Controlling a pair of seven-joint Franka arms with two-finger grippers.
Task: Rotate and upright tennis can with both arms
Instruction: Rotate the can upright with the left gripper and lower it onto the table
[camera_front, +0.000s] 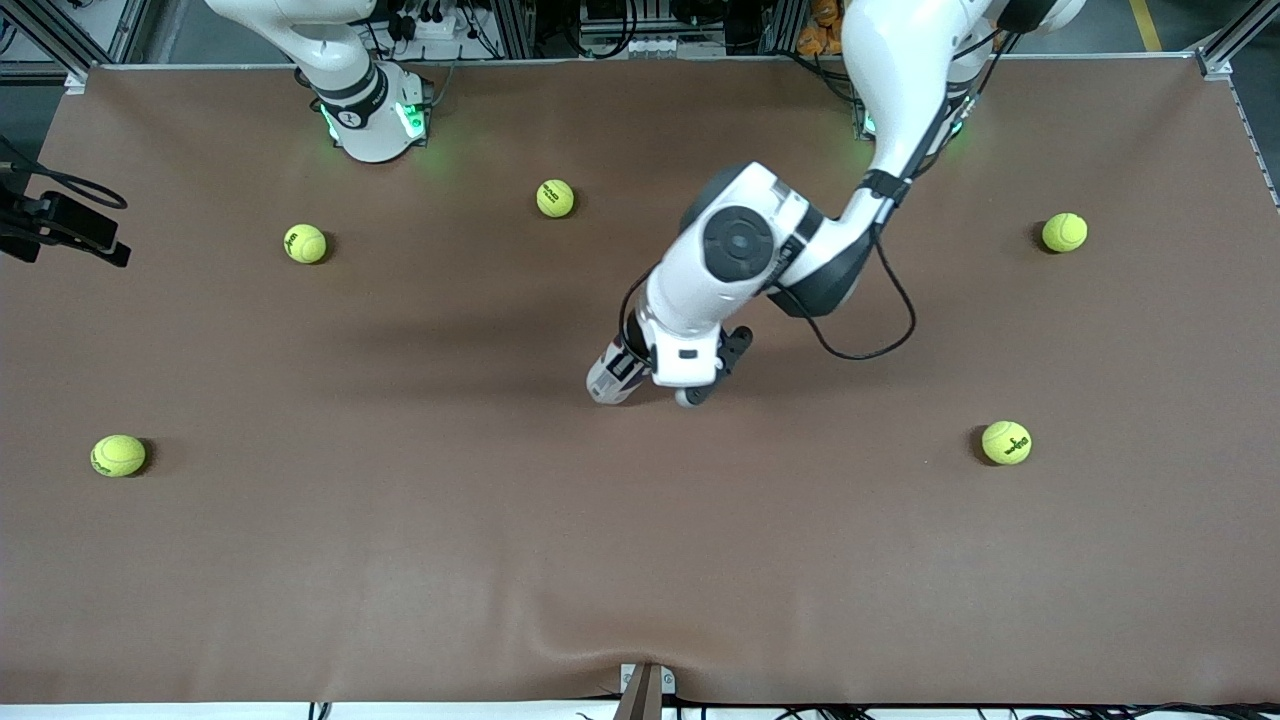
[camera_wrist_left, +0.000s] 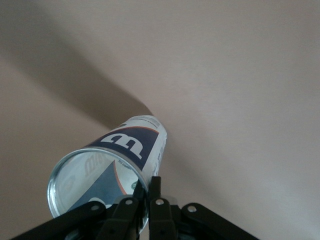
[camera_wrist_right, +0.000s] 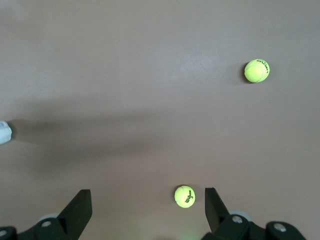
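A: Start with the worktop (camera_front: 400, 560). What do you see on it?

B: You have a brown worktop with the left arm (camera_front: 740, 260) reaching down over its middle, and the tennis can (camera_front: 612, 374) leaning at a tilt there, its lower end on the surface.

A: And the left pincer (camera_wrist_left: 148, 187)?

B: In the left wrist view its fingers are pinching the metal rim of the tennis can's open mouth, one finger inside, one outside.

A: Anything inside the can?

B: You can look straight down the clear tube; it holds no ball, only the white and dark-blue label showing through the wall.

A: The right pincer (camera_wrist_right: 148, 206)?

B: Spread wide, up over the worktop at the right arm's end, and that arm waits.

A: The balls?

B: Five tennis balls lie loose on the worktop, all well apart from the can. One (camera_wrist_right: 185, 196) shows between the right pincer's fingers, another (camera_wrist_right: 257, 70) lies farther off.
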